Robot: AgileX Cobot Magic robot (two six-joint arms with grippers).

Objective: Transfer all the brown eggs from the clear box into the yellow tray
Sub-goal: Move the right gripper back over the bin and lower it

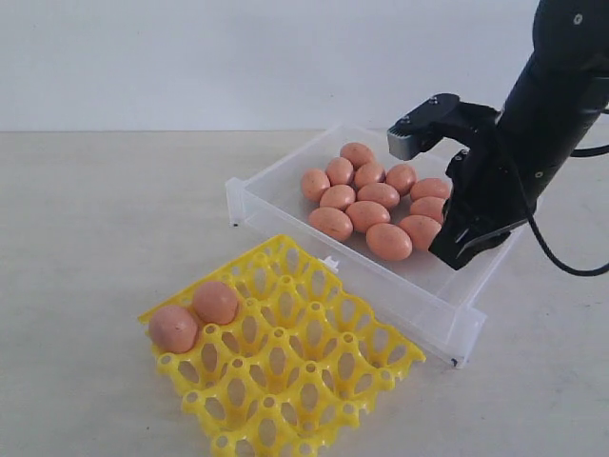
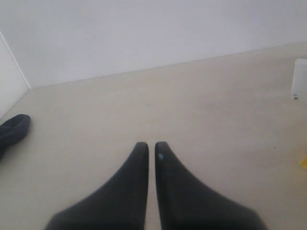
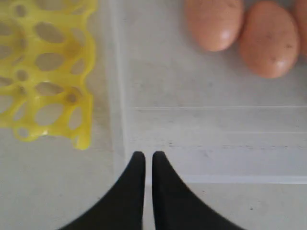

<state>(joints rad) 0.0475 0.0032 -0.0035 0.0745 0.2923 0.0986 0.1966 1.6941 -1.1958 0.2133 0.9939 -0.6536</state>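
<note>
Nearest the lens in the exterior view, the yellow tray (image 1: 314, 386) is set at six o'clock on the table (image 1: 95, 228), and two of the brown eggs (image 1: 216, 302) are seated in cups at its nine o'clock corner. About a dozen more are gathered in the clear box (image 1: 381, 286), just beyond the tray toward one o'clock.

The right gripper (image 1: 455, 255) is held low over the box's four o'clock side. Its jaws are pressed together with only a slit between them, and nothing is held. From it, the closest egg (image 1: 420, 231) lies at roughly ten o'clock, just beside the fingertips. That egg's long axis appears to run from ten to four, though the arm hides part of the shell. The tray is found at about eight o'clock from this gripper.

The left gripper (image 2: 151, 149) is likewise drawn narrow and empty, over bare table with only a sliver of the box in its view. The right arm is therefore judged much the nearer, and a reopening of its jaws would be needed before any egg could be taken.
</note>
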